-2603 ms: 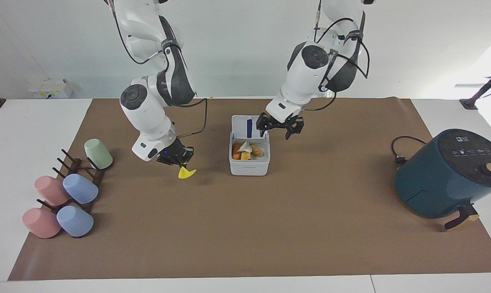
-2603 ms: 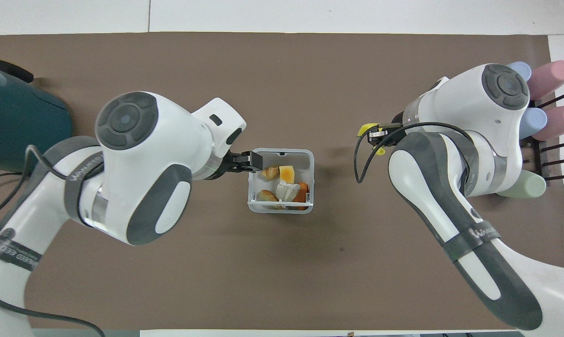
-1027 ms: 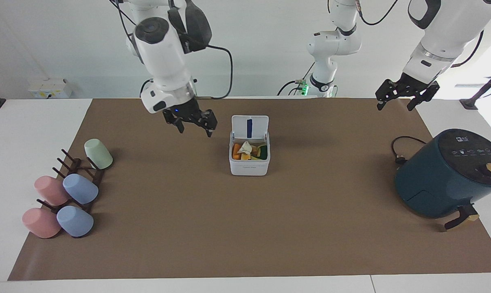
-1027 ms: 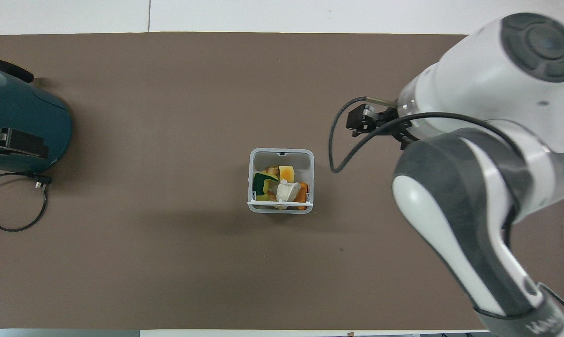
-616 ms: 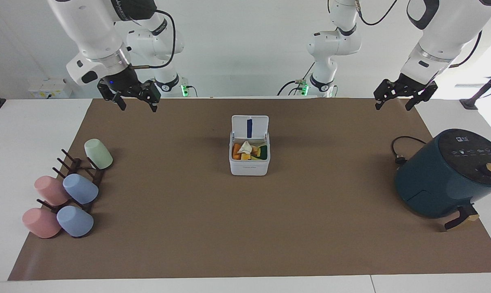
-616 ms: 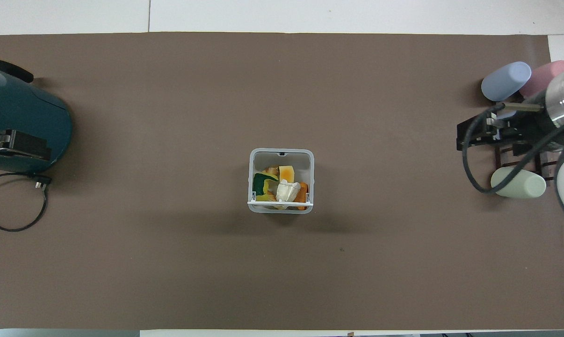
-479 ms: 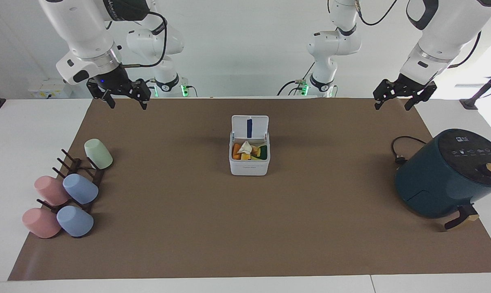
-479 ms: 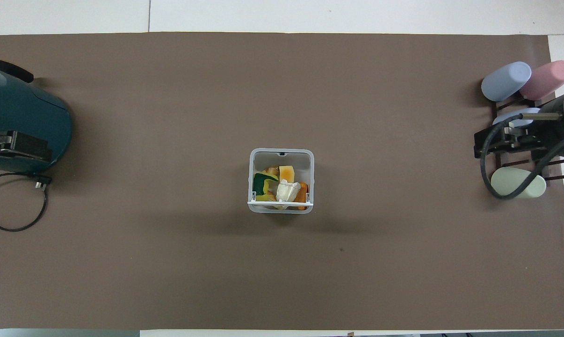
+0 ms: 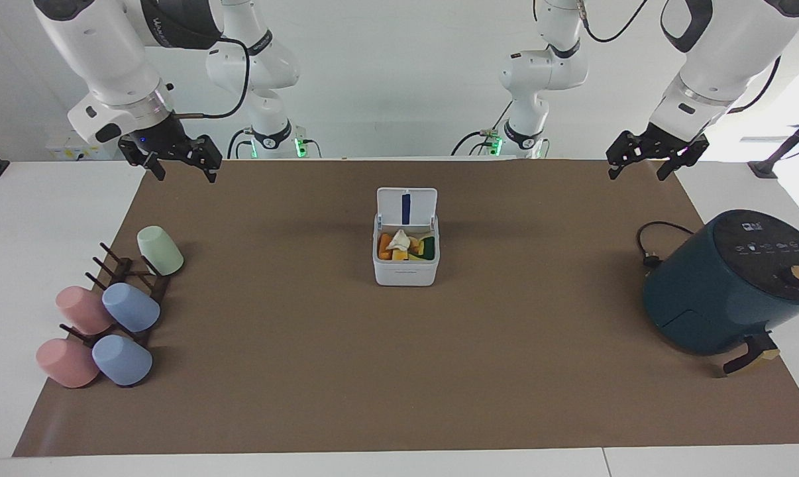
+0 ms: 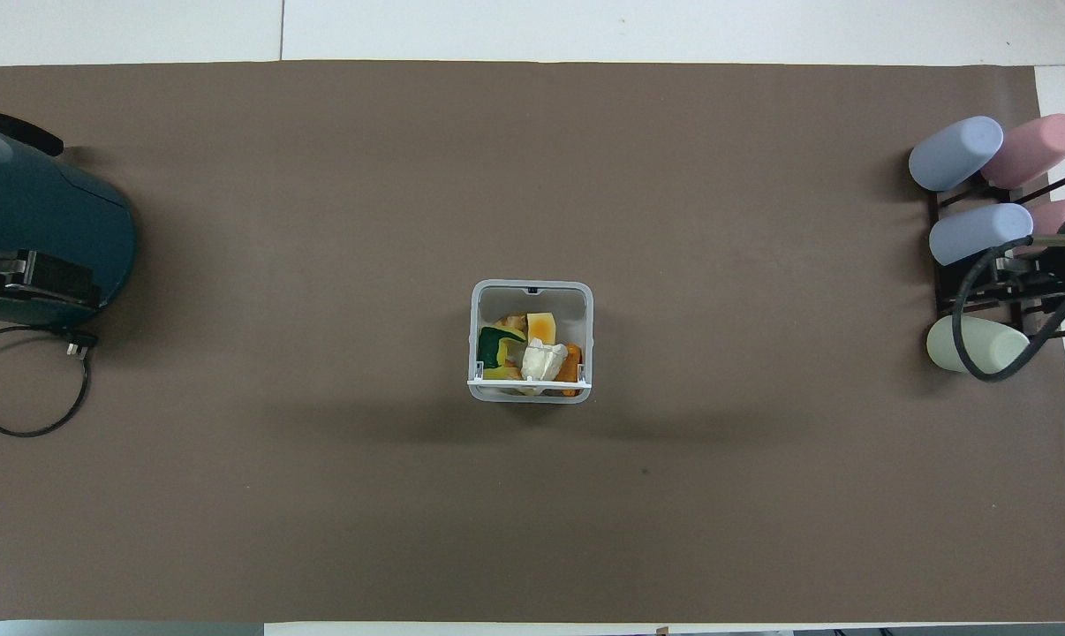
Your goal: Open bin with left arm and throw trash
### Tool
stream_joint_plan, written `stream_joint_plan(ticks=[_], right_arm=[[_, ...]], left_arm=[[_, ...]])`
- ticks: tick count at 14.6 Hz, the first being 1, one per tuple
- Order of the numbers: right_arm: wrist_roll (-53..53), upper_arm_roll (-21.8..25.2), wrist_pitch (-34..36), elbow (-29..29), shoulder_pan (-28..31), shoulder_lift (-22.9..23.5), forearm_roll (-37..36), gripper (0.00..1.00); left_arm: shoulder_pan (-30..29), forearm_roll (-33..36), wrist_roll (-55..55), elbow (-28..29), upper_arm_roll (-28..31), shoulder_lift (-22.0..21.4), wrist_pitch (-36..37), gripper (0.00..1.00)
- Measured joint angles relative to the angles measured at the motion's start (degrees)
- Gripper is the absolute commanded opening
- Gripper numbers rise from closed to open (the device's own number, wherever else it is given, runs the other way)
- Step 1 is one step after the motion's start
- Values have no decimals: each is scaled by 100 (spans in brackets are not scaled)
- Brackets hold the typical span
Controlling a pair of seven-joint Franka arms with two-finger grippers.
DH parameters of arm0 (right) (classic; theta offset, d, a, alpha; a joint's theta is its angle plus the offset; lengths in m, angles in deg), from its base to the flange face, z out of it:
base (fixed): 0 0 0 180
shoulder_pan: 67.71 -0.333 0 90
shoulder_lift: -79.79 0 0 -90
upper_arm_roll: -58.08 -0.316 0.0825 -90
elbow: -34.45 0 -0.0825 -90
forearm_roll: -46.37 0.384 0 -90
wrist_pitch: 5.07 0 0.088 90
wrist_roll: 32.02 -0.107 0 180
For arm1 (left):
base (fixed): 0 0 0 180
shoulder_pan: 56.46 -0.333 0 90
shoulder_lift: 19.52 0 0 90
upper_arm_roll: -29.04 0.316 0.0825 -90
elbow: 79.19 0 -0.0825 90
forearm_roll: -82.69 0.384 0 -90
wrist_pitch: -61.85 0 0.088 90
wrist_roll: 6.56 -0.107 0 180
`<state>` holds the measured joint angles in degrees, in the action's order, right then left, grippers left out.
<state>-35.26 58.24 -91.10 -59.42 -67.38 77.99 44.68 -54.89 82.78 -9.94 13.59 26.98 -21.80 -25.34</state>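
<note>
The white bin [image 9: 405, 270] stands mid-table with its hinged lid [image 9: 406, 205] upright and open. Inside lie the trash bits: a crumpled white wad [image 10: 543, 360], a yellow-orange block [image 10: 541, 327] and a flat yellow piece with a dark green face [image 10: 494, 348], among orange bits. My right gripper [image 9: 185, 173] is open and empty, up in the air over the mat's edge at the right arm's end. My left gripper [image 9: 637, 173] is open and empty, up in the air over the mat's edge at the left arm's end. Both are well away from the bin.
A dark teal air fryer [image 9: 731, 281] with a coiled cord [image 9: 652, 245] stands at the left arm's end. A dark rack [image 9: 129, 278] with several pastel cups [image 9: 129, 306] stands at the right arm's end. A brown mat [image 9: 399, 371] covers the table.
The yellow piece left my right gripper and lies in the bin. My right gripper has opened, risen and swung away to the right arm's end. My left gripper has withdrawn from beside the bin.
</note>
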Motion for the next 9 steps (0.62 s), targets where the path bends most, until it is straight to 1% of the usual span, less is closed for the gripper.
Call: stream_joint_plan(ticks=[3,9], right_arm=[[37,95,-7,0,2,1,-3,100],[37,102,-31,6,6,4,-3,100]], left_arm=[[0,0,1,0,0,0,0,100],[0,0,1,0,0,-5,0,100]])
